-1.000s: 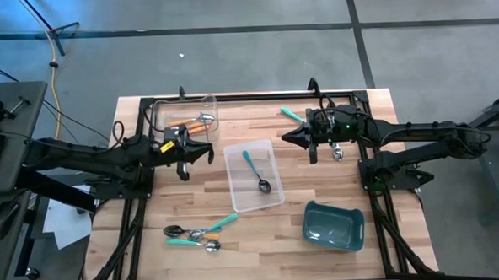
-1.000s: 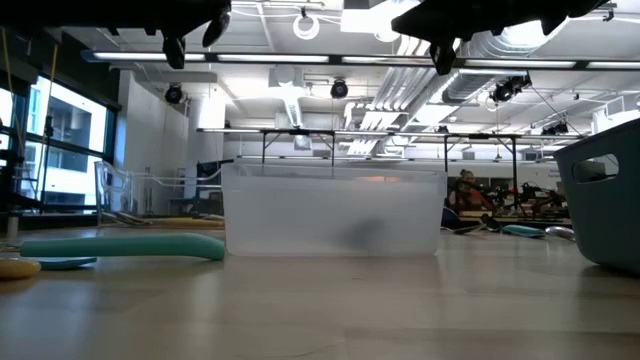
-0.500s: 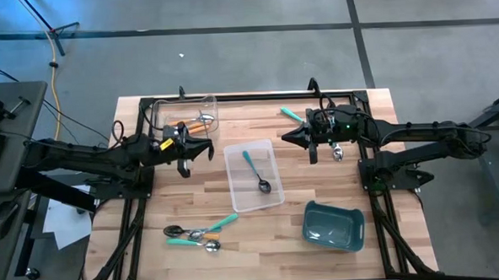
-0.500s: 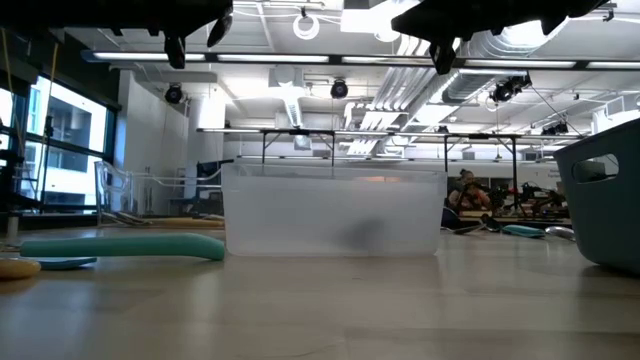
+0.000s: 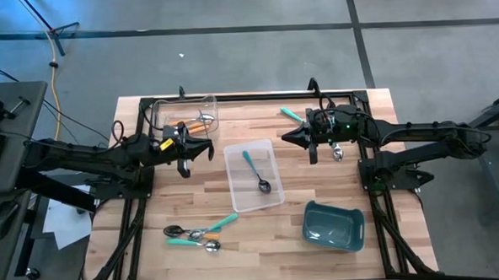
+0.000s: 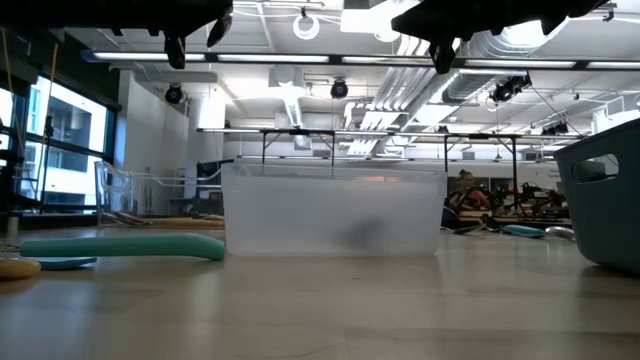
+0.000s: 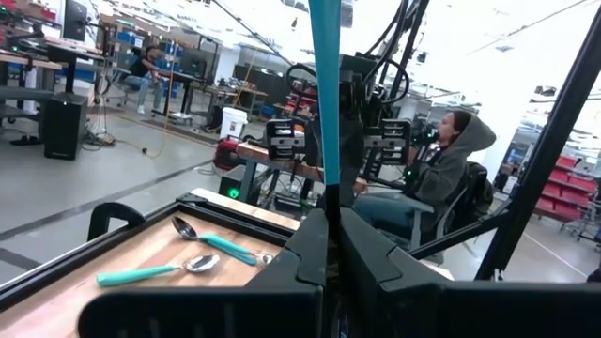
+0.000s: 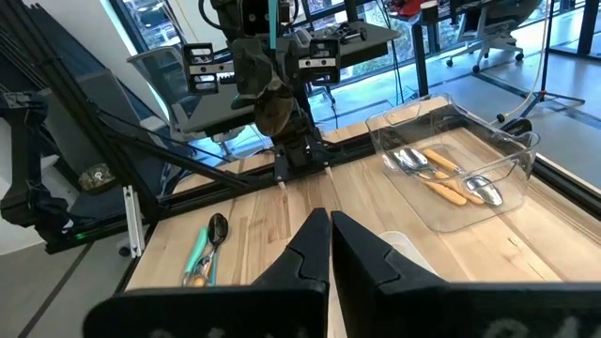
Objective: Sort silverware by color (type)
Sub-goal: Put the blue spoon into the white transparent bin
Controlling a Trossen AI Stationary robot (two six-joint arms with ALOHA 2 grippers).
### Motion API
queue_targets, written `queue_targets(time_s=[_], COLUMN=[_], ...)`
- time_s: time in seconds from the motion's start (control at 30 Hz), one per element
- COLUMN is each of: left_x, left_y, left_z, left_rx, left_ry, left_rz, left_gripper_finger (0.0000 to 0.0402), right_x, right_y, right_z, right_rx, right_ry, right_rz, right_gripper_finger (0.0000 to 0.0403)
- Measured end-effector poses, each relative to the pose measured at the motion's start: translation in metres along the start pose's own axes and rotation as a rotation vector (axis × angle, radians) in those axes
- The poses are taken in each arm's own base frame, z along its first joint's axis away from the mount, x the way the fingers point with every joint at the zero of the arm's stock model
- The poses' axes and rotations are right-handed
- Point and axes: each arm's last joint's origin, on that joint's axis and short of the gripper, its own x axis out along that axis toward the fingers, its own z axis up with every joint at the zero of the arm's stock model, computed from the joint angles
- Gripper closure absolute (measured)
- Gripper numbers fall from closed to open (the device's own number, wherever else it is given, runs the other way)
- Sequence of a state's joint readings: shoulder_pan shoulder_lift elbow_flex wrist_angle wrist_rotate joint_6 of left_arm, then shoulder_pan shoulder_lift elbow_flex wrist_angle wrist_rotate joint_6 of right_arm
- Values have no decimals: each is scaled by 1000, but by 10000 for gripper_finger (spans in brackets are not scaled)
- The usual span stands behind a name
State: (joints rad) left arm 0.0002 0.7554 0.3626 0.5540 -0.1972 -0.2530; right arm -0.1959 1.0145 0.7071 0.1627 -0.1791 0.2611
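Teal-handled spoon (image 7: pixel 324 94) stood upright, clamped between the closed fingers of the left tool (image 5: pixel 206 150). That tool hung above the wooden counter (image 5: pixel 310 175) between the back-left clear tray (image 5: pixel 212 104), which held orange-handled spoons (image 5: pixel 200 121), and the middle clear tray (image 5: pixel 243 195), where a single teal spoon (image 5: pixel 255 169) lay. The right tool (image 5: pixel 286 138) hovered just right of the middle tray with its fingers pressed together on nothing and a loose teal-handled spoon (image 5: pixel 291 114) close by, while a cluster of spoons (image 5: pixel 194 233) lay at the counter's front left, well apart from the teal bin (image 5: pixel 332 225) at the front right.
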Motion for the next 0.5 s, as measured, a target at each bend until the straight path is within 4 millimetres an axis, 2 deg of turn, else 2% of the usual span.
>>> queue_targets(time_s=[0.5], left_x=[0], left_y=[0], left_z=[0], left_rx=[-24], left_ry=[2], left_rz=[0], left_gripper_finger=[401], right_x=[0], right_y=[0], right_z=[2], right_rx=[-4], right_ry=[-21], right_rz=[5], right_gripper_finger=[403])
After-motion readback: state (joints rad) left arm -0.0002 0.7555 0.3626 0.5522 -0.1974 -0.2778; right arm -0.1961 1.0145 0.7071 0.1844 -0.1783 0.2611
